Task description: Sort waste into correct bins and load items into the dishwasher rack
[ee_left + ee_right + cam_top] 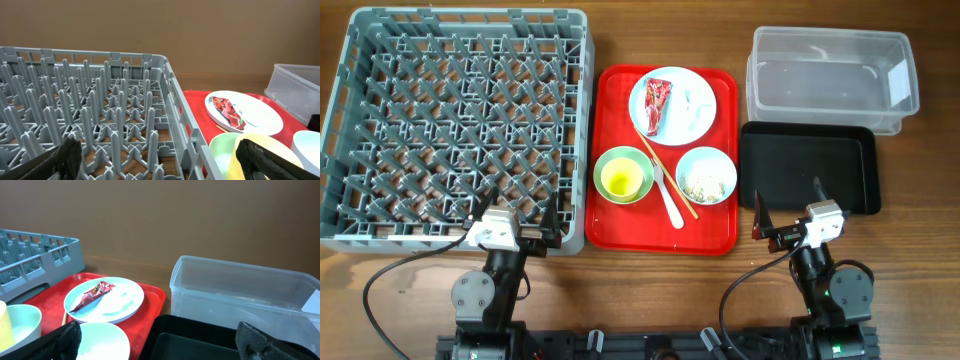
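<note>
The grey dishwasher rack fills the left side. On the red serving tray, a pale plate carries a red wrapper and a white tissue. A yellow cup stands in the green bowl, and crumbs lie in the blue bowl. Chopsticks and a white fork rest between the bowls. The clear tub and black tray sit at the right. My left gripper hangs open over the rack's near edge. The right gripper is open above the black tray's near edge.
The red serving tray lies between the rack and the two bins. Both arm bases and their cables occupy the table's front edge. Bare wooden table shows behind the tray and right of the clear tub.
</note>
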